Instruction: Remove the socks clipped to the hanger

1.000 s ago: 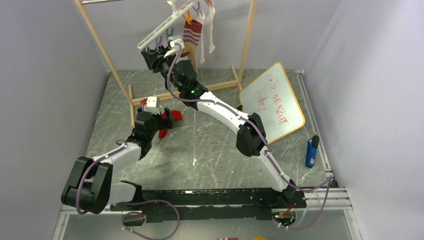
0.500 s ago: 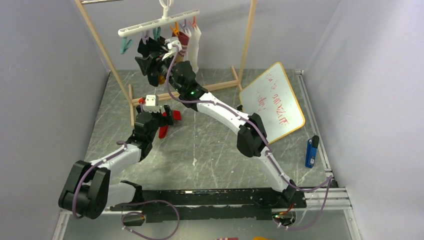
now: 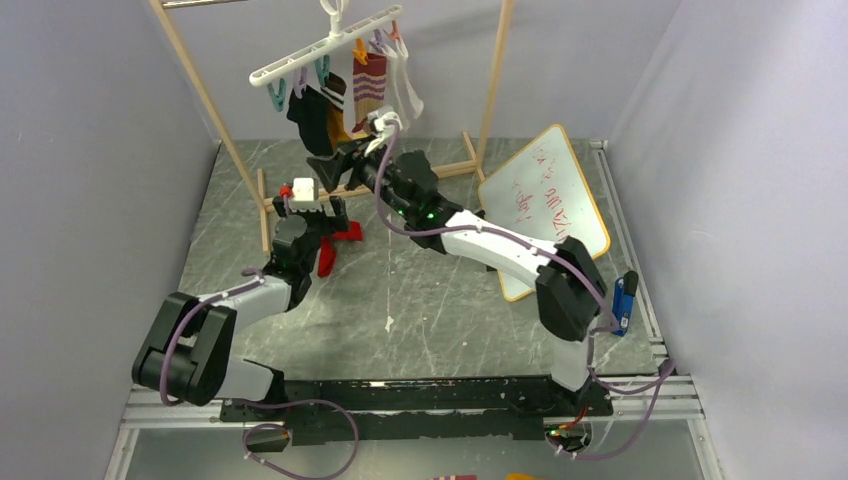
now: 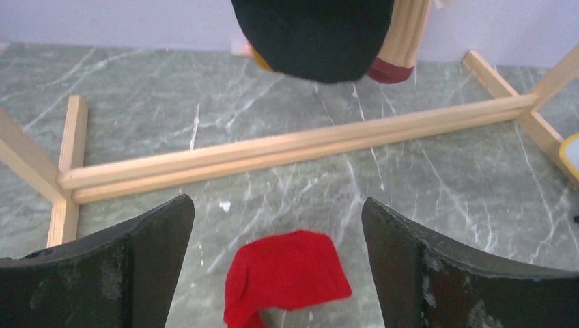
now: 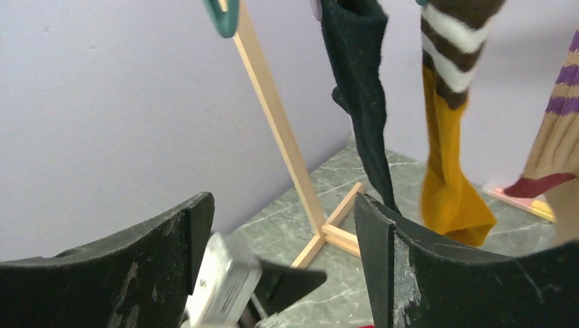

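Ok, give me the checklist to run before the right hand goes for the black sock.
1. Right hand open, empty: ok.
2. Long black sock within its grasp: not ok, it hangs beyond the hand.
3. Left hand open: ok, the small red sock lies near it on the grey marbled table.
4. White plastic hanger bar steady: cannot tell from one moment.

In the left wrist view we only see the black sock (image 4: 314, 37) toe-end, top edge chops it. The red sock (image 4: 283, 277) runs off the bottom there, and the whiteboard (image 3: 555, 190) writing's unreadable.
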You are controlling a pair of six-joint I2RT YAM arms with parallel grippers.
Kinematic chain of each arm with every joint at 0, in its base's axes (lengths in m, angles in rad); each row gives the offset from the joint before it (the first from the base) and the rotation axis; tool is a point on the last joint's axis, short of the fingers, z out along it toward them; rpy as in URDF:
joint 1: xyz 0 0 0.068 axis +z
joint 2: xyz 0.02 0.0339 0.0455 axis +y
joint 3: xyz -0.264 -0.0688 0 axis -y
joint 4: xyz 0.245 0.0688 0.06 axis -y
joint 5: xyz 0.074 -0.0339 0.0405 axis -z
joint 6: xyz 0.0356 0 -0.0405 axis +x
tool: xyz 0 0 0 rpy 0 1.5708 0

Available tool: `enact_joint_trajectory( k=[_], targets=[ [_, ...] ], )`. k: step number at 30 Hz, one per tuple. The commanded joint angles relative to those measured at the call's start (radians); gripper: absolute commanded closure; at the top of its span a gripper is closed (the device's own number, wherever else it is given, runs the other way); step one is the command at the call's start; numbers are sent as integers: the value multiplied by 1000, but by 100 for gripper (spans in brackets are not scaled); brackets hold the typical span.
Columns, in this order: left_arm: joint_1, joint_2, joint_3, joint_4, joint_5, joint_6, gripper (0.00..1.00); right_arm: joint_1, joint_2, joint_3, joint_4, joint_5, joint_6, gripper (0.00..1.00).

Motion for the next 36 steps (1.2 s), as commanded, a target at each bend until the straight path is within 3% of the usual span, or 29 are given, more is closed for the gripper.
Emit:
enact_joint_trajectory(
  k=[1,7,18,20,22,23,24,25,36],
  targets=[
    [-4,50,82,146,-16,34,3,3,-169,-138,133,12,-13,21],
    [-5,134,137,233,-21,36,3,2,-287,-275,142,79,-52,20],
    [-4,252,285,261,-73,78,4,0,-335,-330,132,85,-79,20],
    [-5,267,308,258,-71,81,10,0,-335,-334,131,81,-83,20],
    [-5,281,335,244,-52,78,26,-1,-336,-334,129,75,-88,20],
    [-5,286,346,235,-39,72,45,-1,-338,-336,128,70,-91,20],
    [-5,291,358,223,-34,62,83,-2,-338,-337,128,64,-94,20],
    [-7,294,369,206,-37,48,93,-3,-334,-332,123,49,-93,20],
    [-86,179,348,128,-60,139,95,-31,-302,-279,78,-57,-30,21]
  ],
)
